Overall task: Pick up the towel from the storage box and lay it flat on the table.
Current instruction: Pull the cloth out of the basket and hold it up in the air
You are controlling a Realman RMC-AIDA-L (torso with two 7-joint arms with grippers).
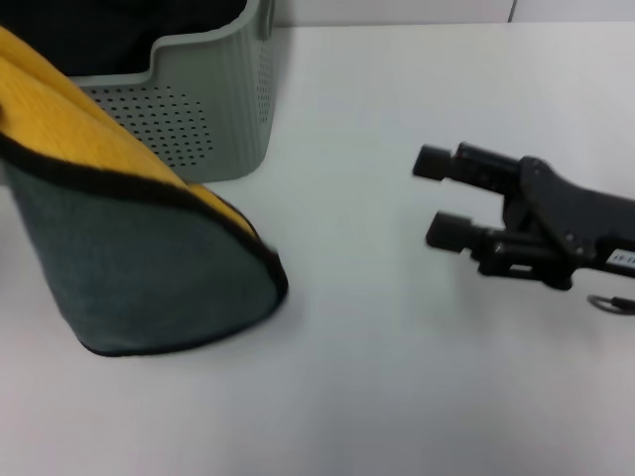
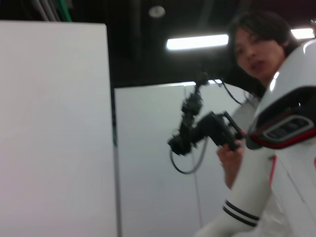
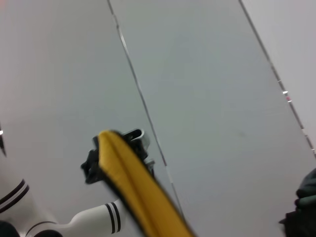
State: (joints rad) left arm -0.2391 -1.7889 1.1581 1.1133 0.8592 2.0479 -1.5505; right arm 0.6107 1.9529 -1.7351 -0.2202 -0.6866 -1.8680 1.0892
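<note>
My left end effector [image 3: 116, 153] grips the fluffy yellow and grey-green towel [image 1: 139, 258], hanging just before the perforated grey-green plastic storage box [image 1: 213, 99]; my right end effector [image 1: 437, 198] hovers wide open over the white worktop [image 1: 377, 347].

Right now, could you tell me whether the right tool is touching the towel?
Apart. In the head view, the right tool hovers open over the table, with a wide stretch of bare white tabletop between it and the towel.

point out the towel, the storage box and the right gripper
towel [image 1: 149, 288]: head view, on its dark grey-green face
storage box [image 1: 213, 94]: head view, on its perforated front wall
right gripper [image 1: 437, 195]: head view, between its two open fingertips
</note>
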